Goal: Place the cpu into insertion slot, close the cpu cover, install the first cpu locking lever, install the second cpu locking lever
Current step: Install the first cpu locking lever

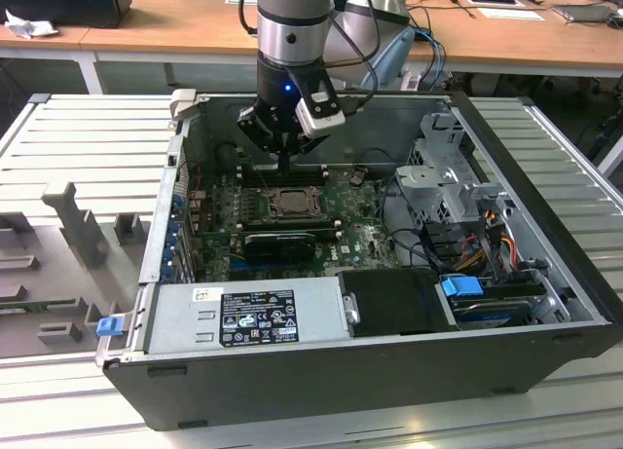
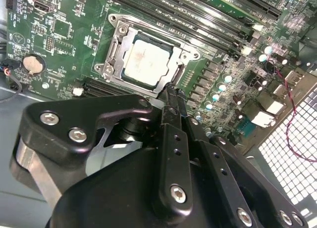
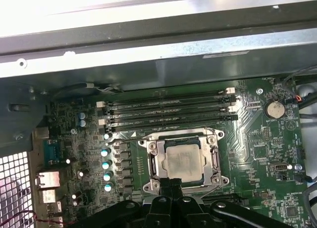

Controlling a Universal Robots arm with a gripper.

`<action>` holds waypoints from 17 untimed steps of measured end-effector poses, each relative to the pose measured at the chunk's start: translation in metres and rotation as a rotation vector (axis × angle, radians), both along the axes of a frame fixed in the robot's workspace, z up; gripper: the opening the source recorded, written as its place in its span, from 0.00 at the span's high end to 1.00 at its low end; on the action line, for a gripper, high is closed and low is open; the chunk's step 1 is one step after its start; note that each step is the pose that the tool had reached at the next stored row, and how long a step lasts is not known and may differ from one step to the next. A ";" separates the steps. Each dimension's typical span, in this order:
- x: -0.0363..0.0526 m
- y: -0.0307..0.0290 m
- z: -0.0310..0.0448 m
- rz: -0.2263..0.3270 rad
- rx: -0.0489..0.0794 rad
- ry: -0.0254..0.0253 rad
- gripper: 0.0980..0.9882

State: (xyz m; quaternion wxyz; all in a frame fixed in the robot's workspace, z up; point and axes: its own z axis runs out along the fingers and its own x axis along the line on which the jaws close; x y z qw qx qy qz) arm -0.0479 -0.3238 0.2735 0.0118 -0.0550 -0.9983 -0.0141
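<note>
cpu (image 2: pixel 147 60): pale silvery-beige | cpu cover (image 2: pixel 116 46): silvery | circuit board (image 2: pixel 69 65): green | gripper (image 2: pixel 171 93): black

cpu (image 2: pixel 147 64) matt pale metal; cpu cover (image 2: pixel 116 46) shiny silvery metal; claw (image 2: pixel 171 93) smooth black

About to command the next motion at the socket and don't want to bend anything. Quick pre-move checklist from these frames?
1. cpu lying flat in the insertion slot: ok.
2. cpu cover down, framing the cpu in both wrist views: ok.
3. Both locking levers hooked down: cannot tell.
4. gripper above the socket, fingers together, nothing visibly held: ok.
5. black cables lying apart from the socket, toward the exterior view's right: ok.
</note>
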 end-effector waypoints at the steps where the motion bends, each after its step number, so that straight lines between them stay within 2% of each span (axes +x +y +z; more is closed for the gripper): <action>1: -0.0005 0.0000 0.0000 0.001 0.000 0.0000 0.99; 17: -0.0097 0.0000 -0.0002 0.008 0.000 -0.0026 0.99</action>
